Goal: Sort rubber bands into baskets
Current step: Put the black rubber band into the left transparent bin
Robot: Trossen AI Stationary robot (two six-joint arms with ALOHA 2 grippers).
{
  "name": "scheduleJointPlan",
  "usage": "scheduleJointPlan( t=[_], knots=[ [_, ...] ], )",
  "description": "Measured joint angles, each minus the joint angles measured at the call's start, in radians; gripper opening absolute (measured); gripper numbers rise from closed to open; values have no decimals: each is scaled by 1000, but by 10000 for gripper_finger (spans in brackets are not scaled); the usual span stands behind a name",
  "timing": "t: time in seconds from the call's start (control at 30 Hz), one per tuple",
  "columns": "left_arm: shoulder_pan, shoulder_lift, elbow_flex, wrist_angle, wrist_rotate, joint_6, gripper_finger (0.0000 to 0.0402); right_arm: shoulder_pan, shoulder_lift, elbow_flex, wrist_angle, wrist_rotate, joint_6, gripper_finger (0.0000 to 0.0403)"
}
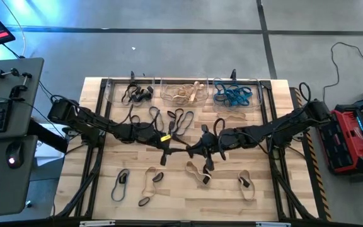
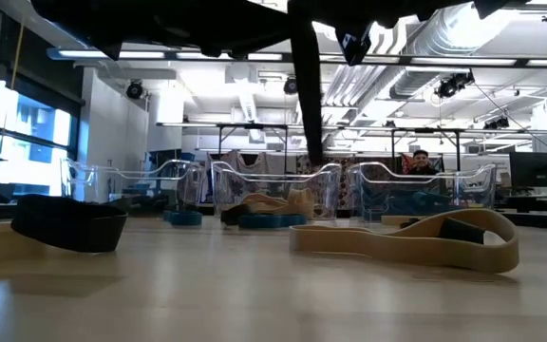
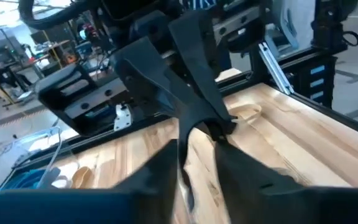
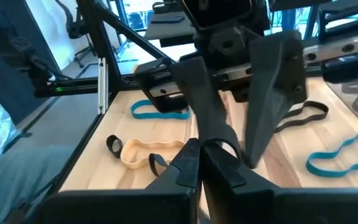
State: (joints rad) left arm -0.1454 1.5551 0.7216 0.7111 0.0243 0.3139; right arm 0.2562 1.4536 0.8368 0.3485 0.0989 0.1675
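Right gripper [image 1: 201,149] fingers pinch a black band [image 4: 213,148] beside the left gripper [image 1: 180,149], whose slightly spread fingers should close fully before the right lets go.

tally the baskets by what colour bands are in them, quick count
Basket with black bands: 1
Basket with tan bands: 1
Basket with blue bands: 1
Total: 3 baskets
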Motion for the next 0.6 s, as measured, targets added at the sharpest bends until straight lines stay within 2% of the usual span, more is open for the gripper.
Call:
scheduleJointPlan(
  t=[0.13,0.33,0.47,0.6],
  knots=[
    [2,0,0,20,-7,2,12,0,0,0,0,-4,-12,0],
    [2,0,0,29,-14,0,3,0,0,0,-7,1,-12,16],
    [2,0,0,28,-53,3,1,0,0,0,-8,2,-12,53],
    [9,-21,0,-15,-141,0,1,0,0,0,-9,2,-12,100]
  ],
)
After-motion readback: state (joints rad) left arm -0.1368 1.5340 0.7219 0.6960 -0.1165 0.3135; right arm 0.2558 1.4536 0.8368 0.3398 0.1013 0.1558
